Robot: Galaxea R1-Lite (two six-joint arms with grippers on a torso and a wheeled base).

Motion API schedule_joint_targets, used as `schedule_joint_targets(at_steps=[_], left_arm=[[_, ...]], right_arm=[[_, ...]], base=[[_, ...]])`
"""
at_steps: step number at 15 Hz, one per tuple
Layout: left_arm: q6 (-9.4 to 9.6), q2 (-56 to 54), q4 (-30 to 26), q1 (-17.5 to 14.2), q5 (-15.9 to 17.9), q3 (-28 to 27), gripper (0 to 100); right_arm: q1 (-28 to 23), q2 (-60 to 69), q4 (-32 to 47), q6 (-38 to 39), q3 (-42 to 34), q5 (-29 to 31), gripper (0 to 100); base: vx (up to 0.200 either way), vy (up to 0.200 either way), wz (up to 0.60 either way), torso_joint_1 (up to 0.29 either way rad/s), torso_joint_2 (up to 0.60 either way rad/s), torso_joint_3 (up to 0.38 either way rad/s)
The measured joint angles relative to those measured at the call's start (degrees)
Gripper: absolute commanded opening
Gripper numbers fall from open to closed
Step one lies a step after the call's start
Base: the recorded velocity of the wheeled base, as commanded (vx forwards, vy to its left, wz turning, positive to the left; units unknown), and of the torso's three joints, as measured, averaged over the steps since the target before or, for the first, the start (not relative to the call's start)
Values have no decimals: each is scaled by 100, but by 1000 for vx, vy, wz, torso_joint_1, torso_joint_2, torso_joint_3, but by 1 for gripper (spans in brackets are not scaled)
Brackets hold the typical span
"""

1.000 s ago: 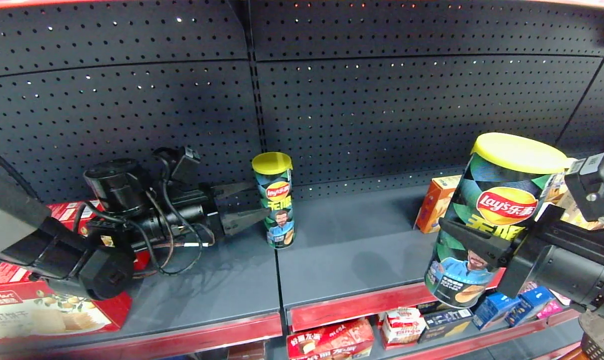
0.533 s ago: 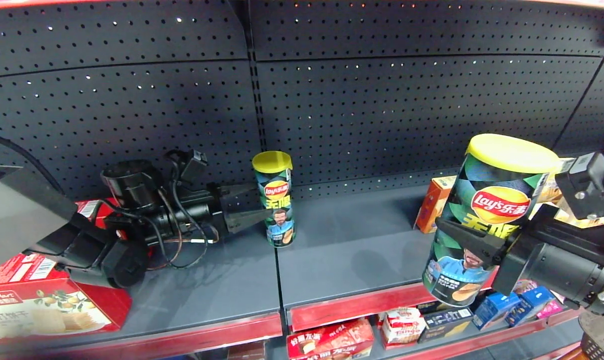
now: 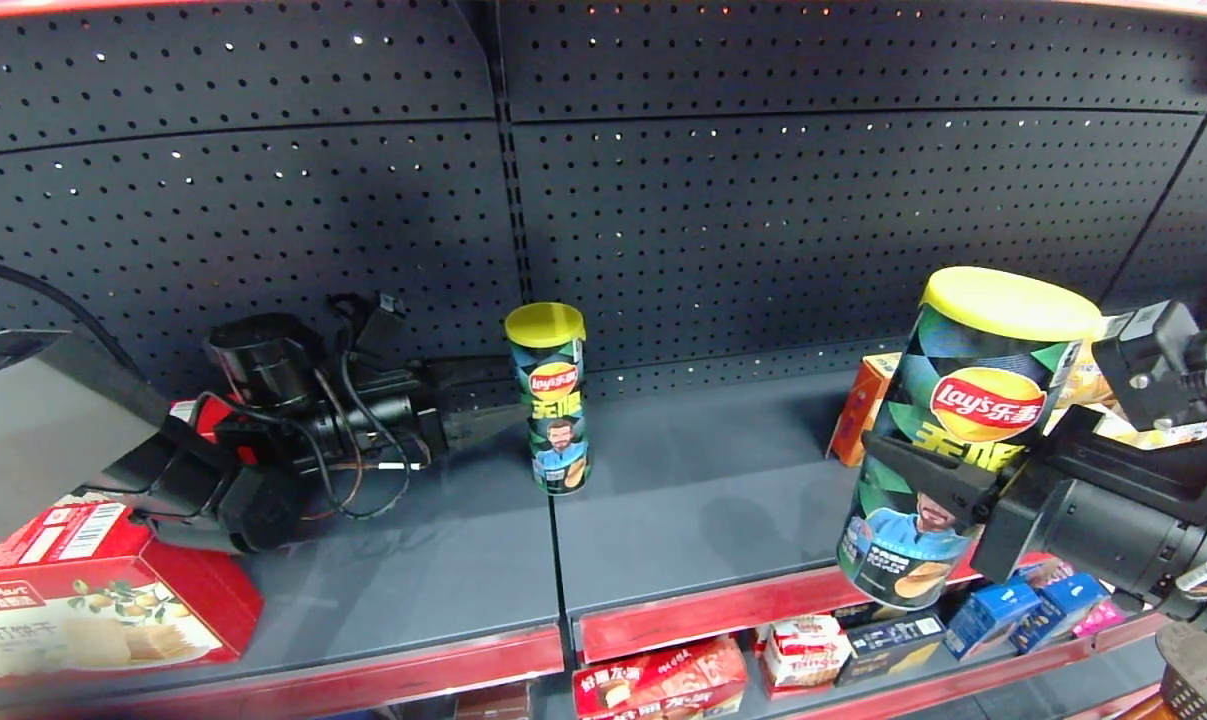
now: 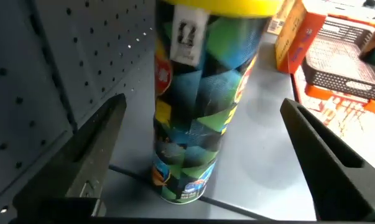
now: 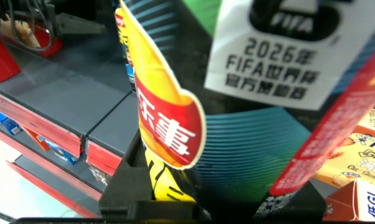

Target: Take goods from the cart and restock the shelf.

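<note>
A tall chips can (image 3: 553, 400) with a yellow lid stands upright on the grey shelf (image 3: 703, 500), close to the pegboard. My left gripper (image 3: 493, 395) is open just left of it. In the left wrist view the can (image 4: 199, 106) stands between and slightly ahead of the spread fingers (image 4: 94, 155), apart from both. My right gripper (image 3: 938, 465) is shut on a second, identical chips can (image 3: 963, 430), held upright in the air over the shelf's front right edge. That can (image 5: 249, 112) crowds the right wrist view.
A red biscuit box (image 3: 93, 610) lies at the shelf's front left. An orange box (image 3: 868, 405) stands at the back right. The lower shelf holds snack packs (image 3: 663, 680) and blue boxes (image 3: 1023, 610). A basket (image 4: 349, 68) is beyond the shelf.
My left arm has swung closer to the shelf back, its gripper staying open beside the standing can. The right gripper and its can have drifted slightly left.
</note>
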State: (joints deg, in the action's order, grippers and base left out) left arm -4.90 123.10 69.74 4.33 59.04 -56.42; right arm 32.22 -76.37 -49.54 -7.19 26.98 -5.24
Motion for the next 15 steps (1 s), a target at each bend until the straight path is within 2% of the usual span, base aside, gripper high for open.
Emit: schedule_joint_targets(at_steps=[6,9,15], left_arm=[[-22,276,-59,143,156,-378,100],[-243,418,-63,187,169,-714,100],[-267,612,-68,363,244,-926,100]], right_arm=[[-2,-17,0,2,-17,2,0],[-15,-20,0,0,-13,7,0],[-77,-33,0,9,-22,2,0]], base=[[0,0,0,0,0,0],[0,0,0,0,0,0],[0,0,0,0,0,0]])
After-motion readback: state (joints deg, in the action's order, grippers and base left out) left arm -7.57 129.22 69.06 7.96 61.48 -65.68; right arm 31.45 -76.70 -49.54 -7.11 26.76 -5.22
